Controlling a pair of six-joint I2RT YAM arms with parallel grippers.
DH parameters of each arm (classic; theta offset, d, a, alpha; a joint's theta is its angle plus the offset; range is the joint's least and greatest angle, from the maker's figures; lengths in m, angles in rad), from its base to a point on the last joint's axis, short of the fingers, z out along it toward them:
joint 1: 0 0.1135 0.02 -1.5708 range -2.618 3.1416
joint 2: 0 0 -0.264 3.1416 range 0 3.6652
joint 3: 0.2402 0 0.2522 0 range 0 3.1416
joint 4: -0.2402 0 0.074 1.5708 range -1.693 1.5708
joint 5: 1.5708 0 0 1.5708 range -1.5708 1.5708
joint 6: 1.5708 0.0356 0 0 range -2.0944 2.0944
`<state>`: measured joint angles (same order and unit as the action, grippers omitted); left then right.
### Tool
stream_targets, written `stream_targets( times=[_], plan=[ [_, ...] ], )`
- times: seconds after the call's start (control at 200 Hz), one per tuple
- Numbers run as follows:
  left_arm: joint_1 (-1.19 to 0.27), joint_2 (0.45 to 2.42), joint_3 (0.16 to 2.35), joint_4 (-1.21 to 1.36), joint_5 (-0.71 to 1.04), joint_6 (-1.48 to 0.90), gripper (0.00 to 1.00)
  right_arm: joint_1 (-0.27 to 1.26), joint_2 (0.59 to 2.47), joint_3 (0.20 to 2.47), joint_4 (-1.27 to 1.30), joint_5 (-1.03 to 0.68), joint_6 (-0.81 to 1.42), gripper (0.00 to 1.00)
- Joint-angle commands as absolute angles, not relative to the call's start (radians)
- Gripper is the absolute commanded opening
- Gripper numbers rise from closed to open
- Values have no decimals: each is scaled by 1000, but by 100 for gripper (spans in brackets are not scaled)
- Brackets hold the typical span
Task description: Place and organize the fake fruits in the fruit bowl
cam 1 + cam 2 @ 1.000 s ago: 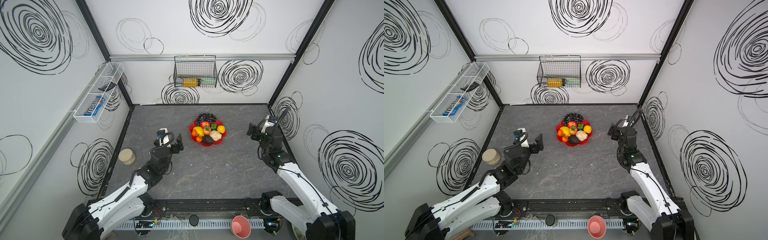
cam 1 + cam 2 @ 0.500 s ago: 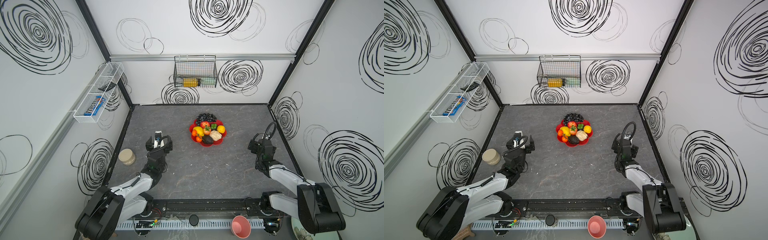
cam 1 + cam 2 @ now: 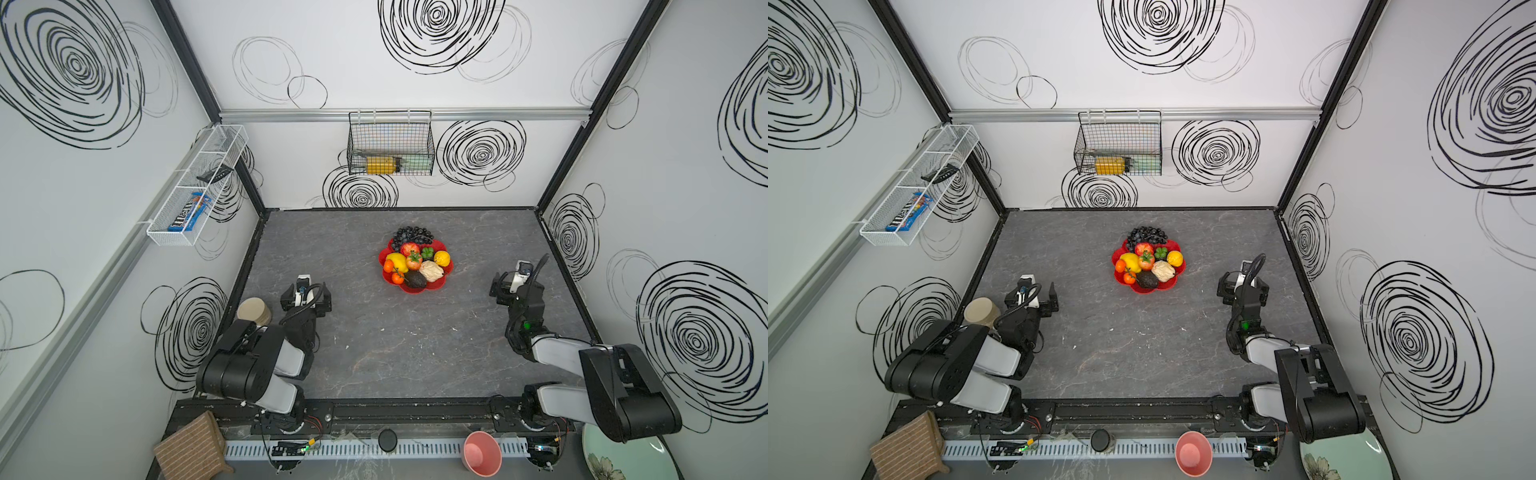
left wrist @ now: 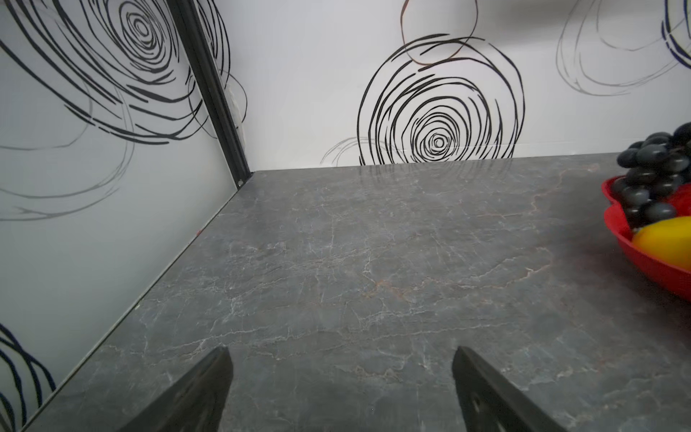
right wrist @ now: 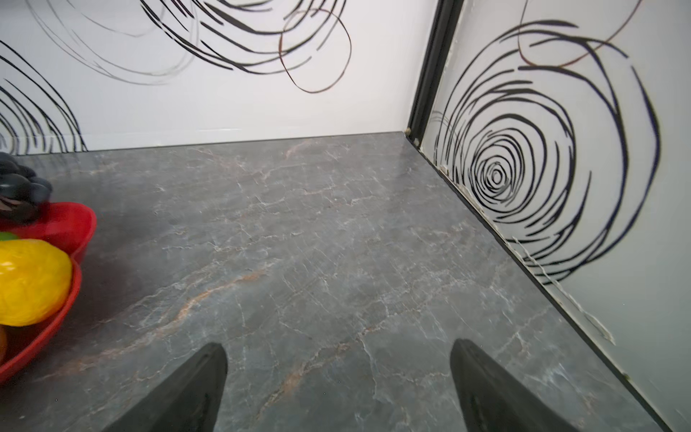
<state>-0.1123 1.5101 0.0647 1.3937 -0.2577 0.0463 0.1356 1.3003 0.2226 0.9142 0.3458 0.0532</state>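
Fruit bowl [image 3: 436,286]: shallow, glossy red, scalloped petal rim, holding all the fruit in sight. A dark grape bunch [image 3: 411,235] of smooth beads overhangs its far rim. Inside sit a shiny red apple [image 3: 409,248], waxy yellow lemons [image 3: 397,262], a dull dark avocado [image 3: 414,280] and a cream wrinkled fruit [image 3: 431,271]. No fruit lies loose on the grey veined tabletop [image 3: 374,340] around the bowl. Judged: placing is done, tidying at most remains. Next move would need only a light nudge to seat the grapes, if anything. Left gripper [image 4: 341,351] and right gripper [image 5: 337,344] flank the bowl, well apart from it, jaws spread wide and empty over bare stone.
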Motion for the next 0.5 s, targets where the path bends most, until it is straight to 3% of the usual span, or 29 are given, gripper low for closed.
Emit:
stream_targets(
  times=[0.0, 0.25, 0.345, 0.43, 0.495],
  plan=[
    [-97, 1495, 162, 1421, -235, -5, 96, 118, 1365, 196, 1131, 256, 5, 97],
    [-66, 1495, 155, 1433, -237, -48, 96, 38, 1440, 266, 1059, 189, 80, 97],
    [-66, 1494, 155, 1432, -238, -48, 96, 35, 1501, 215, 1224, 205, 65, 97],
    [-66, 1494, 155, 1433, -238, -48, 96, 32, 1471, 259, 1085, 212, 99, 97],
    [-67, 1494, 155, 1431, -239, -48, 96, 33, 1479, 242, 1134, 212, 89, 97]
  ],
)
